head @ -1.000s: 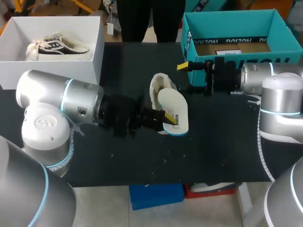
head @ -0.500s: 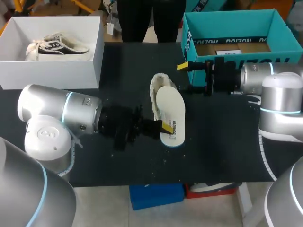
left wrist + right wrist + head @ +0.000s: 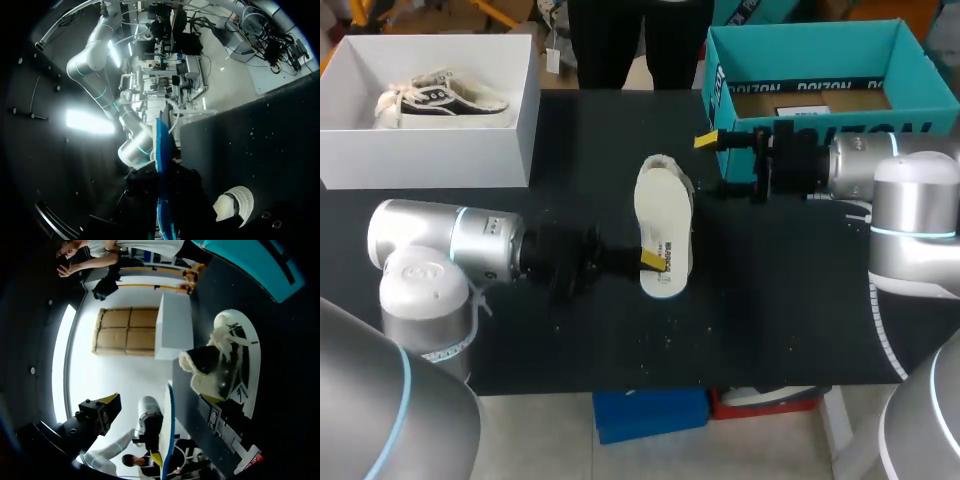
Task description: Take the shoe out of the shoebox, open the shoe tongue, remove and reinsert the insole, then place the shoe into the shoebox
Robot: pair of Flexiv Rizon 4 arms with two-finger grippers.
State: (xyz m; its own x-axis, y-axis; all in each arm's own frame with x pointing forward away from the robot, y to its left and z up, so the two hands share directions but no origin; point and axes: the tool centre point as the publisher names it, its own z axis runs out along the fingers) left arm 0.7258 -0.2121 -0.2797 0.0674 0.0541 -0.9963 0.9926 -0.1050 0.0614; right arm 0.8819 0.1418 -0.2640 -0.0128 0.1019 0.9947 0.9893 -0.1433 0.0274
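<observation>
Holds, in the left gripper (image 3: 655,260), a thin white foam insole with a blue rim (image 3: 663,215); clamps it near one end, one yellow tip pressed on the upper face. Shows that insole edge-on in the left wrist view (image 3: 162,170), a narrow blue strip running up between the dark fingers.

Places the insole lengthwise over the pale fleece-lined shoe with the white sole (image 3: 665,162); leaves only the shoe's far end and right flank showing past it, and hides most of the shoe's opening from the head camera. Cannot tell from above whether insole and shoe touch.

Finds the shoe on the black table top (image 3: 770,300), near the middle and outside both boxes. Shows it in the right wrist view (image 3: 225,365) with fluffy lining and white sole both visible, ahead of the right arm's fingers.

Hangs the right gripper (image 3: 717,165) just beside the shoe's right flank, fingers spread wide, grasping nothing, clear of shoe and insole.

Has an open teal cardboard shoebox (image 3: 800,55) at the table's far right, its near wall partly hidden behind the right arm's wrist. Has a white cardboard box (image 3: 430,160) at the far left, with a black-and-white laced sneaker (image 3: 440,97) lying inside, well apart from both grippers. Crosses the table's left part with the left arm's silver links, covering the surface under them.
</observation>
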